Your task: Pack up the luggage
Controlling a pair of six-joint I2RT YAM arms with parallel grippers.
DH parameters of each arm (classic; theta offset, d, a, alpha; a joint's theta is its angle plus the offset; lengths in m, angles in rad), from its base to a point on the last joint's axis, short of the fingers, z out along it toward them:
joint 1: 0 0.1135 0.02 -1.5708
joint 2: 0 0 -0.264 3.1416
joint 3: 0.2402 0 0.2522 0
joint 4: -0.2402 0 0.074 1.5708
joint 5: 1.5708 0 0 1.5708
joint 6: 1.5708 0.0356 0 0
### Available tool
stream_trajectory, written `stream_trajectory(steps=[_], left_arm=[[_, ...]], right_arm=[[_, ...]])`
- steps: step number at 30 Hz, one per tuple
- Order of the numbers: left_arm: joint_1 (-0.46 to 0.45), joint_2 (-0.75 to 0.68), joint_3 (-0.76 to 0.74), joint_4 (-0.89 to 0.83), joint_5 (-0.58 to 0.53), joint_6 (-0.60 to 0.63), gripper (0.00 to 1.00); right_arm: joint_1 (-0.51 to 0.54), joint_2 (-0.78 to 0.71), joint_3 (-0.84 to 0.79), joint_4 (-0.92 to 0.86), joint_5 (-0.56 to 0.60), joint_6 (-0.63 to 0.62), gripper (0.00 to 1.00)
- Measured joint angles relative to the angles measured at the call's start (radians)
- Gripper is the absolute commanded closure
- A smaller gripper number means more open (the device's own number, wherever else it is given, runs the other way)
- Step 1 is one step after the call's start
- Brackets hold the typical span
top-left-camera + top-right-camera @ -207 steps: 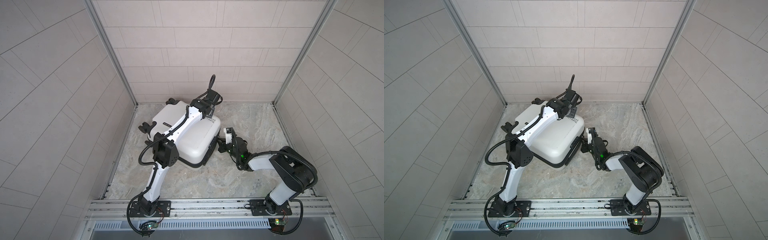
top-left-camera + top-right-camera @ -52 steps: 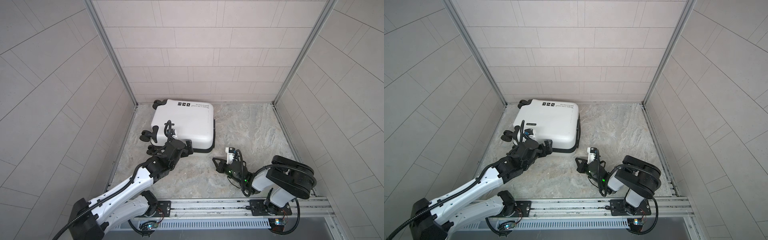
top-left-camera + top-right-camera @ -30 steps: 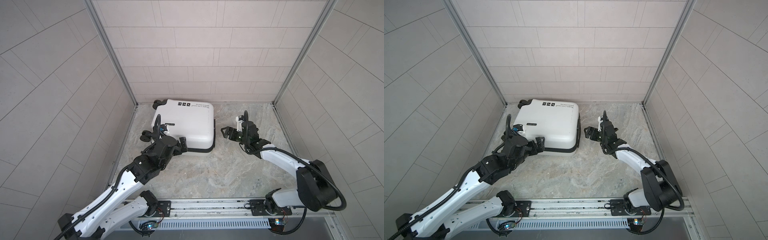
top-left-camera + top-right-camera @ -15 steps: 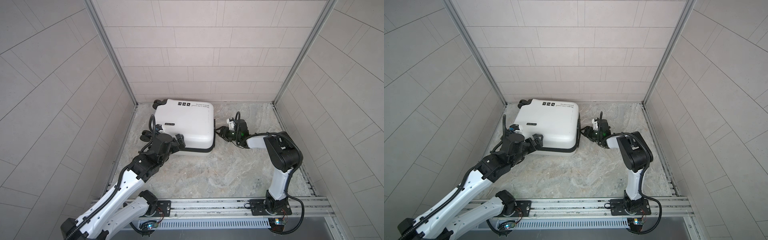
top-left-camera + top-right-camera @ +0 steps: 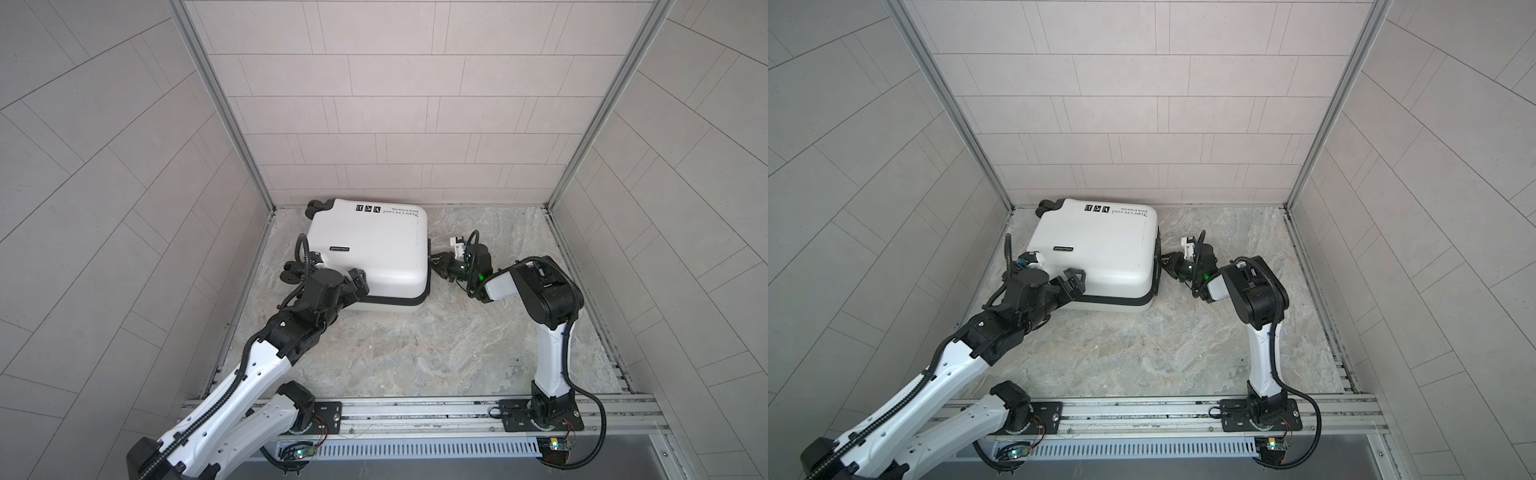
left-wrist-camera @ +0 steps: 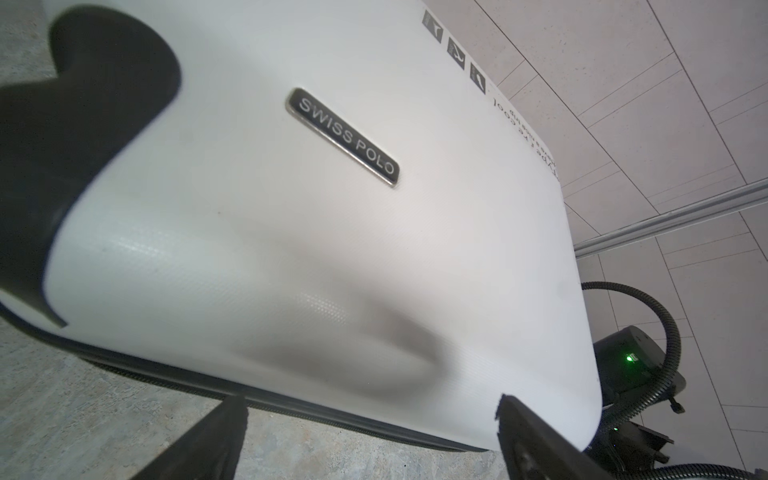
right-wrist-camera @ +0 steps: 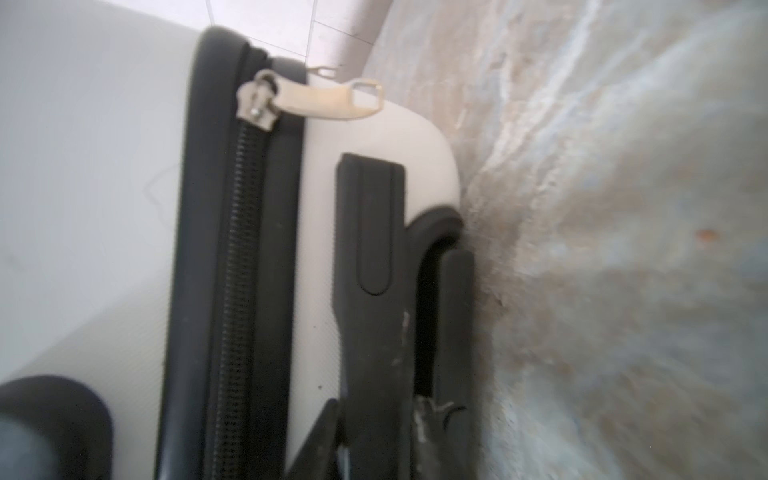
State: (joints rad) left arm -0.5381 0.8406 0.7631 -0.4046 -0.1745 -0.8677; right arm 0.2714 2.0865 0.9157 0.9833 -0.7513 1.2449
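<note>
The luggage (image 5: 374, 245) (image 5: 1100, 249) is a white hard-shell suitcase lying flat and closed at the back left of the floor. Its black zipper band (image 7: 237, 249) is zipped, with a metal pull (image 7: 328, 99) at the end. My left gripper (image 5: 353, 286) (image 5: 1071, 286) (image 6: 370, 409) stands open at the suitcase's near left corner, with one finger over the shell's edge. My right gripper (image 5: 436, 266) (image 5: 1167, 262) (image 7: 378, 419) is at the suitcase's right side. Its fingers are shut on the black handle (image 7: 370, 232).
Tiled walls enclose the marble floor (image 5: 415, 340) on the left, back and right. A metal rail (image 5: 415, 415) with both arm bases runs along the front. The suitcase's black wheels (image 5: 313, 204) sit by the left wall. The right arm's elbow (image 5: 548, 291) stands upright at mid-right.
My right gripper has swung in to the suitcase's right side and narrowed its jaws onto the handle. The left gripper has crept a little closer to the near left corner, still open.
</note>
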Motion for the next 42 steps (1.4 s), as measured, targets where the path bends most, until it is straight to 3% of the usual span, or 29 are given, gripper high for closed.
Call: stream_trajectory(steps=[4,15,21,26,31,35,39,42], left_arm=[[0.017,0.0,-0.021,0.027,0.007,-0.004,0.01],[0.087,0.015,-0.052,0.079,0.045,0.004,0.0],[0.142,0.076,-0.05,0.164,0.077,0.015,0.0],[0.183,0.169,-0.022,0.24,0.078,0.04,0.0],[0.233,0.24,0.005,0.299,0.1,0.065,0.0],[0.257,0.278,0.026,0.316,0.144,0.089,0.0],[0.28,0.293,0.036,0.32,0.187,0.106,0.0],[0.293,0.292,0.037,0.32,0.209,0.11,0.0]], right_arm=[[0.003,0.006,-0.031,0.062,0.022,0.04,1.0],[0.034,-0.034,-0.231,0.284,0.113,0.114,1.0],[0.101,-0.118,-0.399,0.363,0.254,0.13,1.0],[0.21,-0.174,-0.493,0.395,0.438,0.151,0.98],[0.328,-0.245,-0.56,0.362,0.573,0.164,0.6],[0.364,-0.357,-0.595,0.202,0.572,0.11,0.43],[0.366,-0.555,-0.562,-0.167,0.572,-0.007,0.22],[0.37,-0.705,-0.48,-0.503,0.604,-0.126,0.14]])
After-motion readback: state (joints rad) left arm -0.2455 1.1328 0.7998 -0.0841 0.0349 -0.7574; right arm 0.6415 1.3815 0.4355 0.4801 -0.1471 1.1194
